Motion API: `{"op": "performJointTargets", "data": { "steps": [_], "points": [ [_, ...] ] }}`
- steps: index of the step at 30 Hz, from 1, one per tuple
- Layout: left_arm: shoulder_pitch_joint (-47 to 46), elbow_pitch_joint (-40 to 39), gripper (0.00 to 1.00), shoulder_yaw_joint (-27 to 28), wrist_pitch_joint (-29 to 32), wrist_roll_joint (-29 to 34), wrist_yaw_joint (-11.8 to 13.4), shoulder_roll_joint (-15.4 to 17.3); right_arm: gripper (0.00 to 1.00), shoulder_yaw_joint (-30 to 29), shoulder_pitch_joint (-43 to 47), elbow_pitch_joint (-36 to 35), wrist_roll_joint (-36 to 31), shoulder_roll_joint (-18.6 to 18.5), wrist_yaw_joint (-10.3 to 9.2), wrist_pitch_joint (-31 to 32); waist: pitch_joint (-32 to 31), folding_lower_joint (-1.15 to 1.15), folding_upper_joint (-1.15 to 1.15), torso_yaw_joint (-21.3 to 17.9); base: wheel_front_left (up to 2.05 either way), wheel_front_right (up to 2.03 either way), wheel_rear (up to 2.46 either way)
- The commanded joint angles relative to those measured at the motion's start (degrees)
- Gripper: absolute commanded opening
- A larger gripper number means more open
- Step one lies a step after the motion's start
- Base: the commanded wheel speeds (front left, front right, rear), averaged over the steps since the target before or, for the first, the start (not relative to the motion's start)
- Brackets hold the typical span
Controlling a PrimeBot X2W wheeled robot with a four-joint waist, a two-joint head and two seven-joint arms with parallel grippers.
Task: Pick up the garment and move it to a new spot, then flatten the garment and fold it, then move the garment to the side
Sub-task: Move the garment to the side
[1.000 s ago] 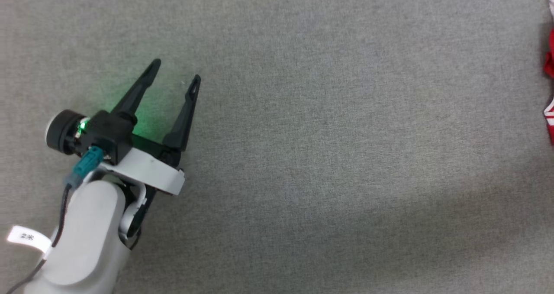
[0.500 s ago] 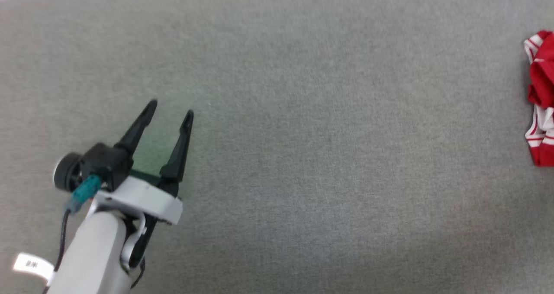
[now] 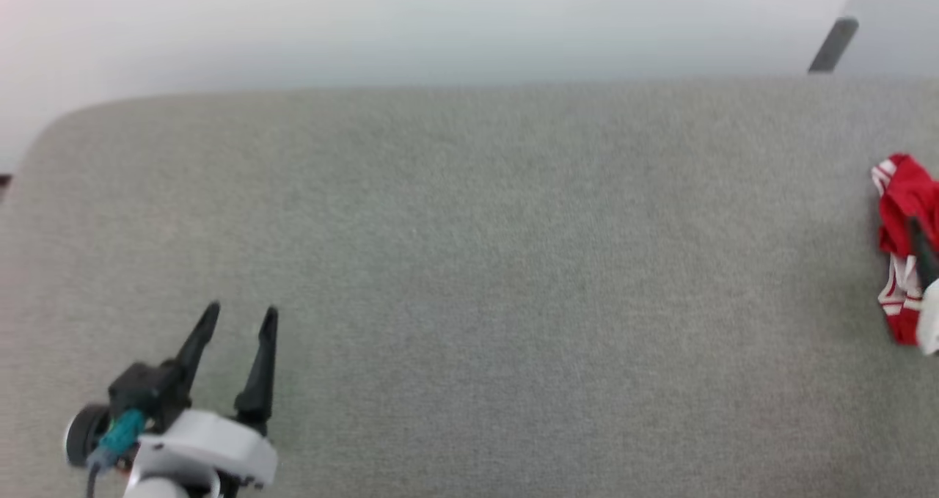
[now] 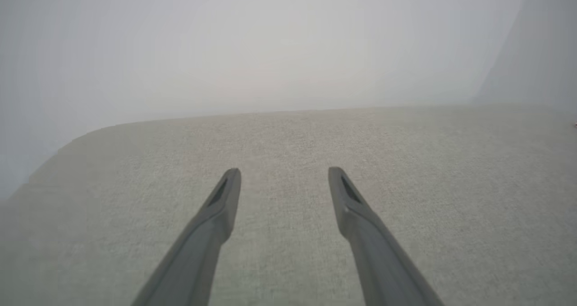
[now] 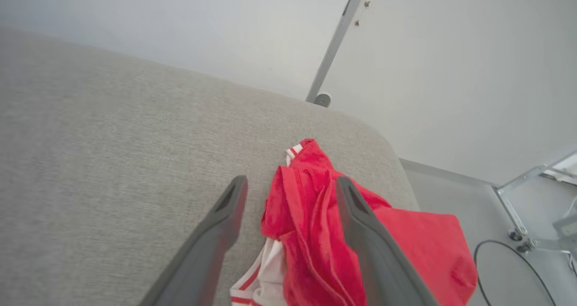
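Observation:
The garment (image 5: 315, 234) is a crumpled heap of red cloth with white panels and striped trim. It lies near the right corner of the grey cloth-covered table (image 5: 112, 162), and one part hangs over the edge. My right gripper (image 5: 290, 182) is open just above it, its fingers straddling a red fold without pinching it. In the head view the garment (image 3: 899, 197) sits at the far right, with one dark finger (image 3: 921, 252) of my right gripper over it. My left gripper (image 3: 241, 309) is open and empty over bare table at the lower left (image 4: 284, 173).
The table's far edge (image 3: 440, 87) and rounded left corner (image 3: 51, 127) meet a pale wall. A slanted metal bar (image 5: 333, 49) stands behind the right corner. Beyond the right edge, on the floor, are a metal frame (image 5: 518, 184) and a black cable (image 5: 509, 247).
The head camera has tilted up, so the table's far edge and the wall have come into the picture. More of the garment shows at the right, now with my right gripper's finger over it.

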Motion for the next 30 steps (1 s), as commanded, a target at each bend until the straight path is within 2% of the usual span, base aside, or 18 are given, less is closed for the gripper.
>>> {"op": "performJointTargets", "data": {
  "steps": [1, 7, 13, 30],
  "points": [
    [1.9, -0.3, 1.00, 0.8, 0.0, -0.7, 0.4, 0.0, 1.00, -0.1, 2.3, -1.5, 1.1, 0.9, -0.06, -0.4, -5.5, 0.00, 0.00, 3.0, 0.00, 0.00, 0.00],
    [8.1, -2.0, 1.00, 4.2, 0.0, -1.7, 2.0, -0.3, 1.00, -2.9, 10.9, -10.7, 2.8, 4.2, -0.06, -0.4, -9.5, 0.00, 0.00, 4.6, 0.00, 0.00, 0.00],
    [12.3, -2.8, 1.00, 6.0, 0.0, -2.4, 2.3, -0.1, 1.00, -5.8, 19.2, -18.7, 2.1, 6.9, -0.06, -0.5, -11.6, 0.00, 0.00, 5.8, 0.00, 0.00, 0.00],
    [18.3, -3.3, 1.00, 8.0, 0.0, -3.4, 0.7, -0.1, 1.00, -14.1, 39.0, -35.5, 0.7, 13.4, -0.06, -0.5, -14.5, 0.00, 0.00, 7.2, 0.00, 0.00, 0.00]
  ]
}}
